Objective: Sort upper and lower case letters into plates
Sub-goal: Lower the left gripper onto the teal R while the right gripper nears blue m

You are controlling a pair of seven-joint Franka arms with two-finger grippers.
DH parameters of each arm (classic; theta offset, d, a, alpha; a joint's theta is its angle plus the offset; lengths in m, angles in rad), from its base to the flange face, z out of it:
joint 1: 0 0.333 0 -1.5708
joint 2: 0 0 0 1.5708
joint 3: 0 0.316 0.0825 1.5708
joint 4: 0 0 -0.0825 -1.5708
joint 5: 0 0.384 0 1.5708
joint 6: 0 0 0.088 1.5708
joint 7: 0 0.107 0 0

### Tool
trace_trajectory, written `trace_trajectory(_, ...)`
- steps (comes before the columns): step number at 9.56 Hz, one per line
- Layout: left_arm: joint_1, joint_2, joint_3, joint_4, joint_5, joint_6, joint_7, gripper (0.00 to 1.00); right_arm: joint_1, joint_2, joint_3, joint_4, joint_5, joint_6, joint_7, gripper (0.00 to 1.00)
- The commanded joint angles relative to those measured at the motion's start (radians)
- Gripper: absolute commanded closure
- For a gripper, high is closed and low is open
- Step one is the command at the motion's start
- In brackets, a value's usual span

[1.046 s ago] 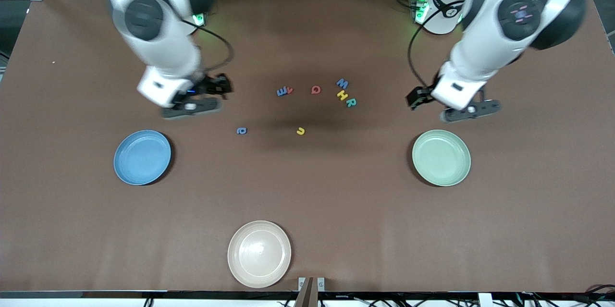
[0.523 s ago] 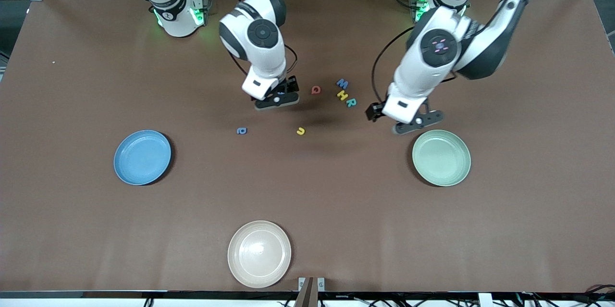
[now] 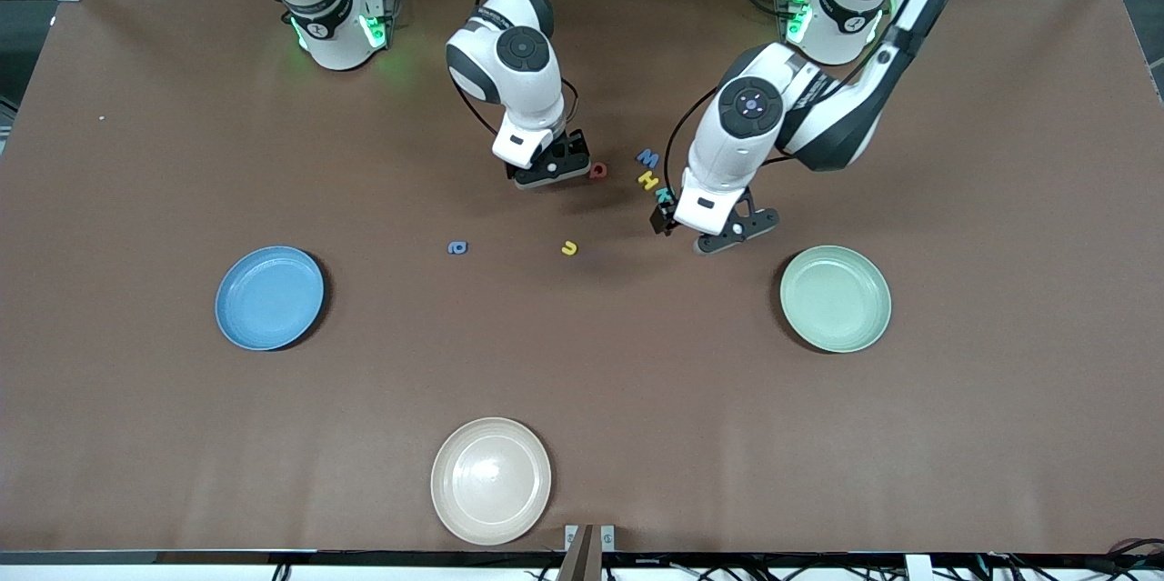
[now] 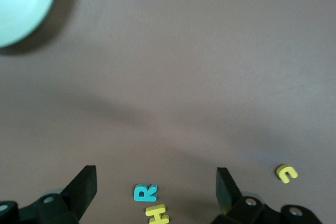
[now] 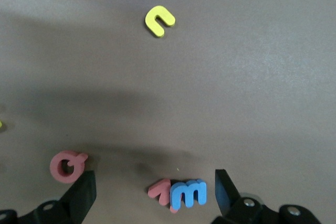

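Both arms swung inward over letters (image 3: 647, 170).

Open fingers (image 4: 84, 190), teal R (image 4: 145, 192), yellow H (image 4: 157, 214)

A cream-white plate (image 3: 490, 480) sits on the brown table (image 3: 955, 435).

Letters (image 3: 647, 172) cluster between the arms — all three plates (image 3: 269, 296) lie nearer the front camera, well apart
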State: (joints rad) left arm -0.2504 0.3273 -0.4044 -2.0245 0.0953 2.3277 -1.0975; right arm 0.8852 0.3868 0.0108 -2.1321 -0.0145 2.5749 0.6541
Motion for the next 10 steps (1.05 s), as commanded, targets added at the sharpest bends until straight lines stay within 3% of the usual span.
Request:
trace_trajectory(1,-0.021,0.005,0.001,-0.074,0.030,0.100,-0.065,0.00,-0.015,0.050,-0.005,0.001,-0.002,0.118,0.067,0.00)
trace_trajectory(3,-0.044,0.034,0.001,-0.121,0.068,0.169,-0.106,0.00,-0.026,0.067,-0.005,0.009,-0.007,0.117,0.033,0.00)
trace_trajectory(6,-0.066,0.105,-0.001,-0.128,0.240,0.196,-0.286,0.00,-0.077,0.035,0.011,-0.040,-0.004,0.105,-0.079,0.00)
trace_trajectory(10,-0.096,0.130,-0.004,-0.166,0.242,0.252,-0.349,0.00,-0.106,-0.028,0.047,-0.164,0.002,0.146,-0.117,0.00)
